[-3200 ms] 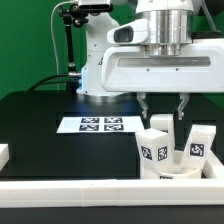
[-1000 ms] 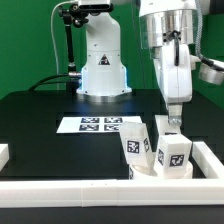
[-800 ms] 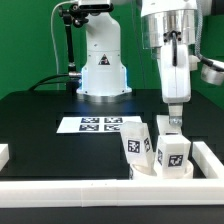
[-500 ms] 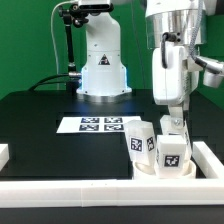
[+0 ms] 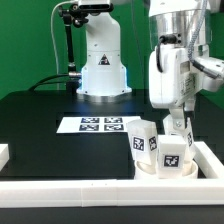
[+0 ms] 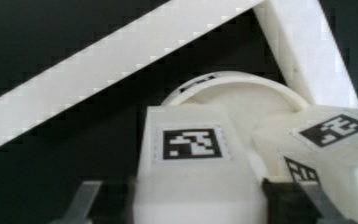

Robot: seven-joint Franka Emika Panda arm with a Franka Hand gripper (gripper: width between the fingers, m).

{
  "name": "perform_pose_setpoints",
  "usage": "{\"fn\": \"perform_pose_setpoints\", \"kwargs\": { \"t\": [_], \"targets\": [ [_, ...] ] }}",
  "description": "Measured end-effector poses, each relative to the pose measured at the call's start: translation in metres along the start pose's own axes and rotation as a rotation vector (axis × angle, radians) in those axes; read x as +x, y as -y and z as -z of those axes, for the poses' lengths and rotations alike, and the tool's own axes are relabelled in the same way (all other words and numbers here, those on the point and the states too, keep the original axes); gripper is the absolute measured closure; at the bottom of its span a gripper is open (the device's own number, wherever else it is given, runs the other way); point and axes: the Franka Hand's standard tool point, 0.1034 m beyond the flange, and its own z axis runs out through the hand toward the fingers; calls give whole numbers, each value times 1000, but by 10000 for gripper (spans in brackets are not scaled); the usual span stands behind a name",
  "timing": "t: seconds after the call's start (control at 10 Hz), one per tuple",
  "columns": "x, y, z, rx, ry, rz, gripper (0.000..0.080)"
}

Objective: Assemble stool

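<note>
The white round seat [image 5: 150, 172] lies flat in the corner of the white rim bars, at the exterior view's lower right. Three chunky white legs with marker tags stand tilted on it. My gripper [image 5: 178, 128] comes down from above and is shut on the top of the right leg [image 5: 174, 152]. The other legs stand free to its left and in front. In the wrist view the held leg [image 6: 194, 150] fills the space between my fingers [image 6: 91, 200], with the seat [image 6: 247, 95] behind it and another leg [image 6: 336, 140] beside it.
The marker board [image 5: 100, 125] lies on the black table left of the seat. White rim bars run along the front [image 5: 90, 190] and right [image 5: 212, 158] and meet in a corner [image 6: 123, 70]. A short white bar end [image 5: 4, 155] is at the left edge. The robot base [image 5: 102, 65] stands at the back.
My wrist has turned about its vertical axis with the right leg in its grip. The leg's tag has swung round, and the free legs and seat have turned with it.
</note>
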Motion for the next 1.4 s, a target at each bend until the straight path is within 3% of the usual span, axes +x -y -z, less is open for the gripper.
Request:
{"fn": "perform_pose_setpoints", "kwargs": {
  "t": [0.1, 0.4, 0.6, 0.7, 0.8, 1.0, 1.2, 1.4],
  "targets": [
    [0, 1, 0, -12, -8, 0, 461],
    [-3, 0, 0, -9, 1, 20, 461],
    [-3, 0, 0, -9, 1, 36, 226],
    [-3, 0, 5, -9, 7, 66, 226],
    [-3, -1, 10, -8, 14, 77, 166],
    [-2, -3, 20, -7, 27, 86, 154],
    [-2, -3, 18, -8, 24, 102, 151],
    [3, -5, 19, -47, -9, 362, 151]
  ]
}}
